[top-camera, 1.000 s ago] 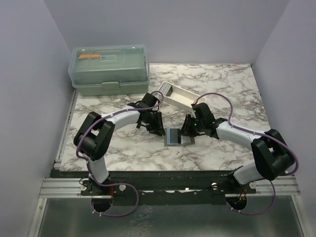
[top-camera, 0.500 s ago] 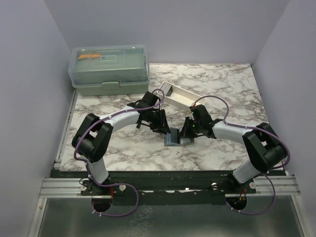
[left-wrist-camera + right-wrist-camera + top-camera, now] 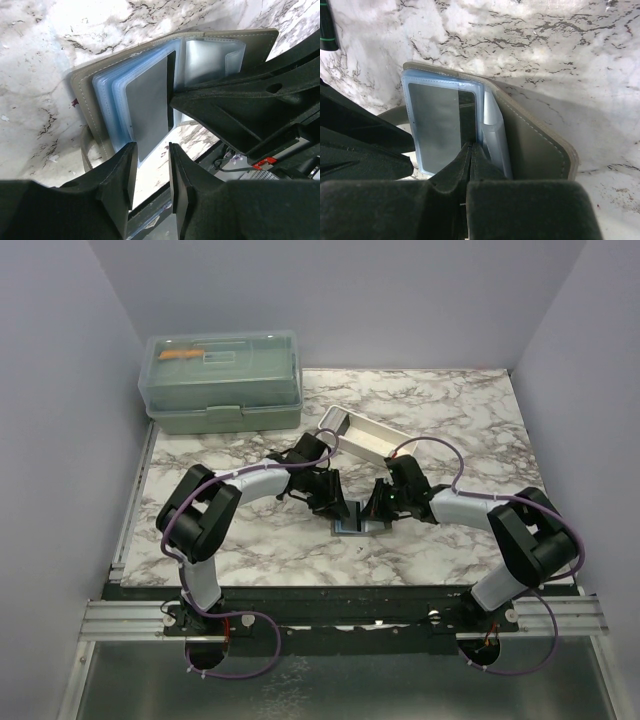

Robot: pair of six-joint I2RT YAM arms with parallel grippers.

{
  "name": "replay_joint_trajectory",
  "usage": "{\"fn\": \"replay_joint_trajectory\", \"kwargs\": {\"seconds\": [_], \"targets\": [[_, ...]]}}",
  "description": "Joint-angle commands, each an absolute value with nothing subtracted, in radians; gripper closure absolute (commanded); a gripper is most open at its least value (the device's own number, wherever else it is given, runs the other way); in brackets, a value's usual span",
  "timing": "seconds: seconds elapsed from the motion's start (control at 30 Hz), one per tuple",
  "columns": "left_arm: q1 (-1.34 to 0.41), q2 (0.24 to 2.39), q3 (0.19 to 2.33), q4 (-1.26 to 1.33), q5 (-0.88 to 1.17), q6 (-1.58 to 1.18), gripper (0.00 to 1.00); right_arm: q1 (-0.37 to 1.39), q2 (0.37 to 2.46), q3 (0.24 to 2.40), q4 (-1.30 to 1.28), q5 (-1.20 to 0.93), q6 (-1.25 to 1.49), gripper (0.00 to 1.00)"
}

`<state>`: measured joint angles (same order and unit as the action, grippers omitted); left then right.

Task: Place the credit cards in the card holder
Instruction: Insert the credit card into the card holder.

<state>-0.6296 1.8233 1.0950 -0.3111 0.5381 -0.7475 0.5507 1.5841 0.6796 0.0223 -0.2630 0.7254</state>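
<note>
The grey-olive card holder (image 3: 358,521) lies open on the marble table between my two grippers. In the left wrist view its olive cover (image 3: 84,102) frames clear bluish sleeves and a dark grey panel. My left gripper (image 3: 151,150) hovers at its near edge, jaws a narrow gap apart with nothing between them. My right gripper (image 3: 471,146) is shut, its tips pressed into the fold between the sleeves of the holder (image 3: 532,132). From above, the left gripper (image 3: 336,503) and the right gripper (image 3: 378,507) flank the holder. No loose credit card shows.
A long white tray (image 3: 366,436) lies just behind the grippers. A big green lidded box (image 3: 222,380) stands at the back left. The right gripper's dark body (image 3: 240,112) crosses the left wrist view over the holder.
My left gripper has moved right, up to the holder's left edge. My right gripper has moved down onto the holder. The holder has stayed in place.
</note>
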Motion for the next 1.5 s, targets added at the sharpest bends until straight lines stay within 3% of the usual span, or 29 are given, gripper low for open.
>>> {"fn": "replay_joint_trajectory", "kwargs": {"seconds": [0.0,0.47,0.97,1.47], "targets": [[-0.635,1.835,1.086,-0.287,0.531,-0.753,0.62,0.557,1.615,0.661,0.017,-0.261,0.716,1.00],[-0.636,1.748,1.041,-0.295,0.460,-0.747,0.50,0.557,1.623,0.654,0.028,-0.266,0.715,1.00],[-0.641,1.792,1.071,-0.284,0.487,-0.749,0.69,0.556,1.625,0.652,0.029,-0.270,0.716,1.00],[-0.677,1.830,1.149,-0.277,0.510,-0.758,0.72,0.557,1.604,0.650,0.024,-0.266,0.723,0.99]]}}
